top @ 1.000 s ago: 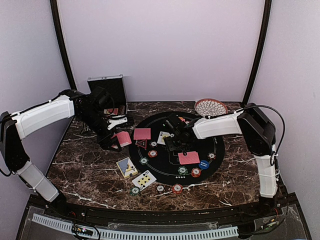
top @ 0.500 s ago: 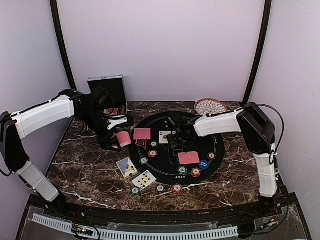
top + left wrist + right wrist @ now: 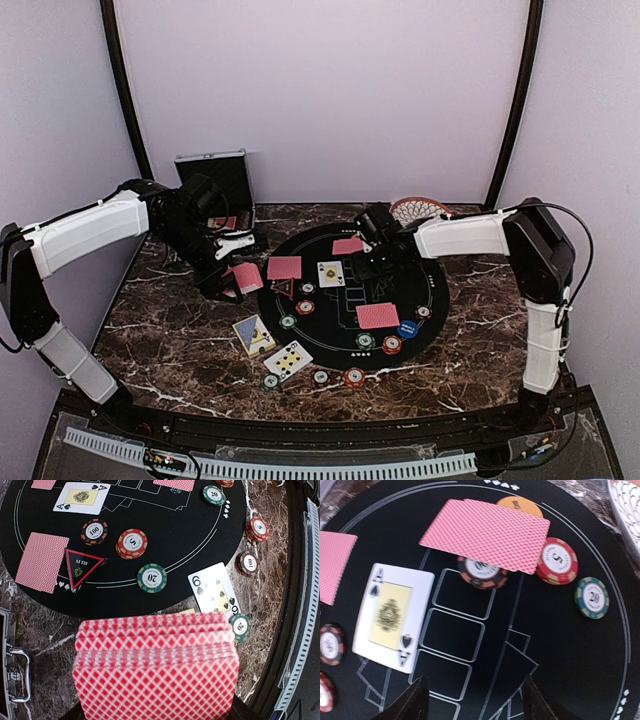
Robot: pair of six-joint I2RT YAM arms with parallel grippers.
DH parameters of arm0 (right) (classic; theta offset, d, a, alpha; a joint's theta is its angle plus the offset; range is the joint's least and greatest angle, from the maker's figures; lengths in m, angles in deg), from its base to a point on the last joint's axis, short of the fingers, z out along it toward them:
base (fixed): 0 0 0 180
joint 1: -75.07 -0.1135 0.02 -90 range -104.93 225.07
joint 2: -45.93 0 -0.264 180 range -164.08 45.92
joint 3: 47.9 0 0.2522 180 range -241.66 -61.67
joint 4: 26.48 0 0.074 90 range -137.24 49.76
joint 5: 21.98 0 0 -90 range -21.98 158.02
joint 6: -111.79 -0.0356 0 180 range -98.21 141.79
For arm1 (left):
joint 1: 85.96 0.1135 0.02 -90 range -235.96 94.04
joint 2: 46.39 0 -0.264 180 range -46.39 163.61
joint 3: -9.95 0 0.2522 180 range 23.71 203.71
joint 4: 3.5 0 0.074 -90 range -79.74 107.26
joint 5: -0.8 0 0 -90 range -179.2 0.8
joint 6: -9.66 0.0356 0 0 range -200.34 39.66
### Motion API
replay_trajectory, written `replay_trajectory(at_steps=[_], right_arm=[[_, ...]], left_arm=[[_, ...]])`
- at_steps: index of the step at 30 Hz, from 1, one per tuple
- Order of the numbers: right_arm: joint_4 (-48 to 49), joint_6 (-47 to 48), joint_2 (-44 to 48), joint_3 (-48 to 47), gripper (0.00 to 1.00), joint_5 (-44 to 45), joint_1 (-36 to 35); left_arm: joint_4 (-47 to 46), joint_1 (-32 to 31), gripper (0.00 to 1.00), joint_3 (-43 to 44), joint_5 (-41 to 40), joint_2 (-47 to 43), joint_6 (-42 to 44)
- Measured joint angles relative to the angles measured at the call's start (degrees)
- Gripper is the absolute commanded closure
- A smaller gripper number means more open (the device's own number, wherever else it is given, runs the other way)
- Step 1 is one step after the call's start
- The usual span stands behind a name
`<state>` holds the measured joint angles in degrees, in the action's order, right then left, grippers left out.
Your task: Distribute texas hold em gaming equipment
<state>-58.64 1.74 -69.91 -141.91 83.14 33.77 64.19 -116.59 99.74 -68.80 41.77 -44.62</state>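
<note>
My left gripper (image 3: pixel 232 280) is shut on a deck of red-backed playing cards (image 3: pixel 155 665), held over the marble just left of the black round mat (image 3: pixel 440 285); the deck hides its fingers. On the mat lie red-backed cards (image 3: pixel 284 267) (image 3: pixel 377 315), a face-up ace of spades (image 3: pixel 392 615), a red-edged triangle marker (image 3: pixel 82 569) and several poker chips (image 3: pixel 131 542). My right gripper (image 3: pixel 475 700) hovers open and empty over the mat's back part. Just ahead of it a red-backed card (image 3: pixel 487 532) rests partly on a black-and-orange chip (image 3: pixel 482 575), with an orange chip (image 3: pixel 520 504) just beyond it.
An open silver case (image 3: pixel 215 185) stands at the back left, close behind my left arm. A round woven dish (image 3: pixel 425 208) sits at the back right, beside my right arm. A face-up card, a card box and a few chips (image 3: pixel 354 377) lie on the marble near the front.
My right gripper has drawn back from the mat's middle toward the back right, uncovering the red-backed card at the far side. The left arm with the deck has not moved.
</note>
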Motion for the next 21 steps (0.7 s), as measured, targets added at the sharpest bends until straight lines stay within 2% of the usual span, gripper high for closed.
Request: replay_trajectory(at_steps=[9, 12, 21], right_arm=[[0.7, -5.4, -1.4, -3.3, 0.72, -11.2, 6.3], [1.0, -6.5, -3.1, -4.5, 0.76, -13.0, 7.8], [0.4, -8.2, -8.9, -8.4, 0.79, -15.8, 8.0]], left_arm=[[0.0, 0.0, 1.0, 0.0, 0.0, 0.0, 0.0], [0.1, 0.0, 1.0, 0.0, 0.0, 0.0, 0.0], [0.1, 0.0, 1.0, 0.0, 0.0, 0.0, 0.0]])
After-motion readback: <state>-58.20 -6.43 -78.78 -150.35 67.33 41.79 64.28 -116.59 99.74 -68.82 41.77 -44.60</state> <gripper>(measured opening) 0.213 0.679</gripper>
